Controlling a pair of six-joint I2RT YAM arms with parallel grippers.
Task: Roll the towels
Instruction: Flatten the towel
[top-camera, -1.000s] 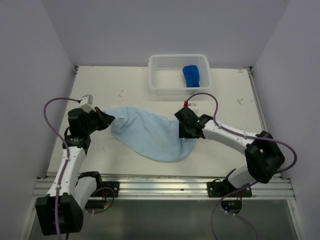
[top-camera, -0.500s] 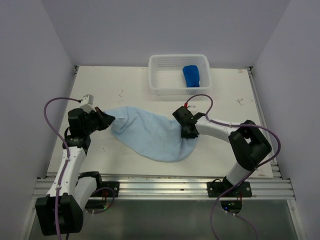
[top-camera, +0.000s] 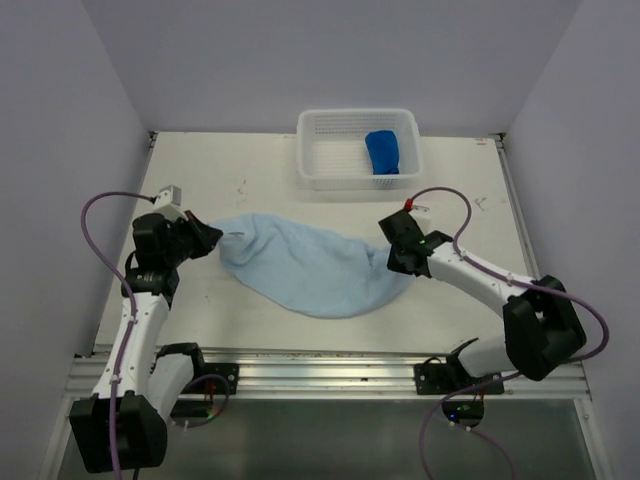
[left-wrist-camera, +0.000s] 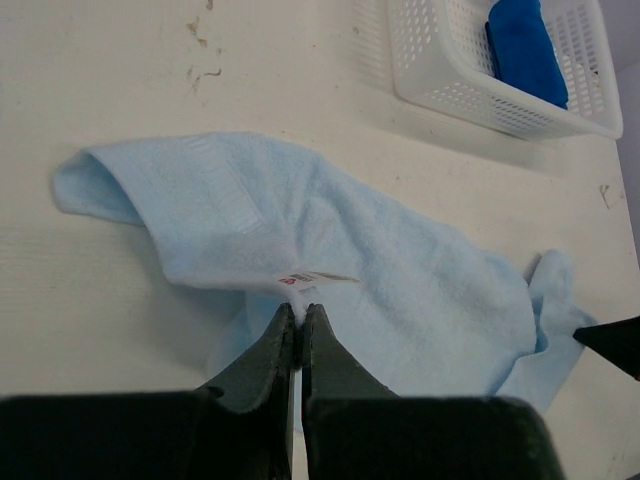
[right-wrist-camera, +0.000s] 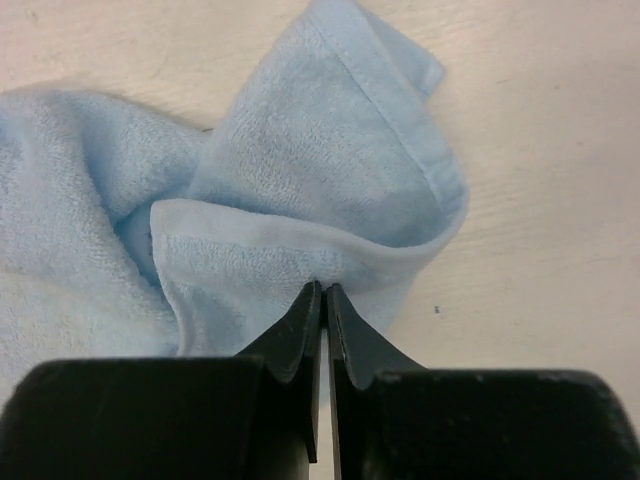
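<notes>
Left gripper (top-camera: 205, 238): left side of cream table (top-camera: 250, 170); jaws pinched shut on left edge of pale sky-blue terry towel (top-camera: 310, 270), beside its white label (left-wrist-camera: 318, 277).
Pale towel: mid-table, rumpled, lying open, unrolled, strung between both arms.
White perforated plastic basket (top-camera: 312, 150): far centre; dark royal-blue terry towel (top-camera: 383, 152) inside at right end, compact bundle, judged already rolled.
Right gripper (top-camera: 392, 258): jaws clamped on folded right hem of pale towel.
Progress: roughly half; rolling of pale towel not begun.
</notes>
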